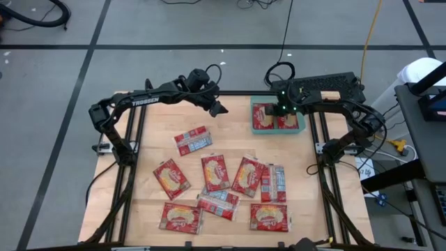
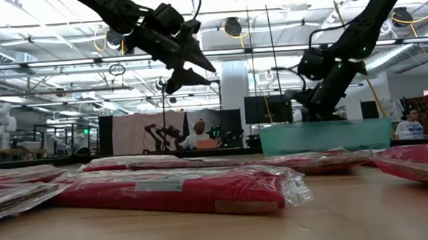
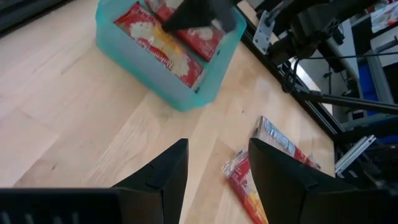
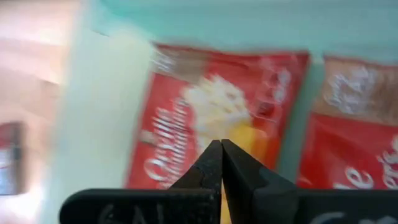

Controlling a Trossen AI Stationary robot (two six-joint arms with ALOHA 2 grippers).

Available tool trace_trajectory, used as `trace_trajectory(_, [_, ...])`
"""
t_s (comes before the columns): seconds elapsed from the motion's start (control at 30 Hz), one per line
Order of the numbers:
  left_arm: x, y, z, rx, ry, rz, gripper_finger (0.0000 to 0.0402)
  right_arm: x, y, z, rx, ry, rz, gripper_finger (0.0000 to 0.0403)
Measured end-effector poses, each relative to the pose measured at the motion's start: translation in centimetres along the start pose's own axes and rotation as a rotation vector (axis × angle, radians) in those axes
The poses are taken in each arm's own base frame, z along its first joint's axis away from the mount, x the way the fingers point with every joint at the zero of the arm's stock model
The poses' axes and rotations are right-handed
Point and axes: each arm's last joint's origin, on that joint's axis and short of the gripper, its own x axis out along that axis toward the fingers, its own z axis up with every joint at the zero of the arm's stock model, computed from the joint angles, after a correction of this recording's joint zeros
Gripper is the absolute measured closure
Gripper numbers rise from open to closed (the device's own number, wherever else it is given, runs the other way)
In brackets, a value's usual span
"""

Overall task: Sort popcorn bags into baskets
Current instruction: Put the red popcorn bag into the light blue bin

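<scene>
The teal basket [image 1: 301, 127] stands at the table's far right and holds two red popcorn bags [image 1: 263, 116] lying flat side by side. My right gripper [image 1: 282, 108] is shut and points down into the basket, its tips [image 4: 221, 144] just over one bag [image 4: 211, 112]. My left gripper [image 1: 217, 108] hangs open and empty above the table, left of the basket, high in the low view [image 2: 196, 65]. Several more popcorn bags [image 1: 215, 172] lie flat on the table's near half. My right gripper's shut fingertips stand over the popcorn picture on one bag [image 4: 217, 106] in the basket, slanting down from the right. Whether they touch that bag I cannot tell.
Loose bags spread from the table's middle [image 1: 193, 141] to its near edge [image 1: 268, 217]; two overlap [image 1: 218, 203]. One bag lies close below my left gripper [image 3: 273, 149]. Bare wood shows between the basket and these bags. Frame rails [image 1: 327, 174] run along both sides.
</scene>
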Motion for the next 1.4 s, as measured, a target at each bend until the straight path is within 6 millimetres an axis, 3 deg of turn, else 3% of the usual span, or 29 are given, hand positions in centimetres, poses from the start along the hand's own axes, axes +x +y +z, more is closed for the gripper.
trace_trajectory(0.17, [-0.1,0.5,-1.1,-0.054,0.101,0.059,0.0231,-2.7,1.1,0.6,-0.032,-0.088,0.072,0.0403])
trace_trajectory(0.37, [-1.1,1.8,-4.2,-0.123,0.357,0.354,0.0231,-6.2,2.7,0.5,-0.063,-0.154,0.205,0.0403])
trace_trajectory(0.5, [-1.8,3.1,-6.5,-0.175,0.515,0.424,0.0215,-7.6,3.4,0.1,-0.06,-0.161,0.261,0.0403])
trace_trajectory(0.83, [-1.8,5.7,-13.6,-0.181,0.813,0.481,0.0114,-8.1,5.1,-1.5,-0.1,-0.104,0.316,0.0403])
trace_trajectory(1.07, [-0.8,5.6,-16.9,-0.099,0.854,0.491,0.009,-7.9,6.0,-2.3,-0.14,-0.072,0.342,0.0403])
trace_trajectory(1.2, [-0.2,5.3,-17.3,-0.103,0.821,0.499,0.0101,-7.8,6.4,-2.7,-0.143,-0.057,0.352,0.0403])
trace_trajectory(1.4, [0.2,3.6,-15.4,-0.001,0.755,0.385,0.014,-7.7,6.8,-3.1,-0.146,-0.04,0.363,0.0403])
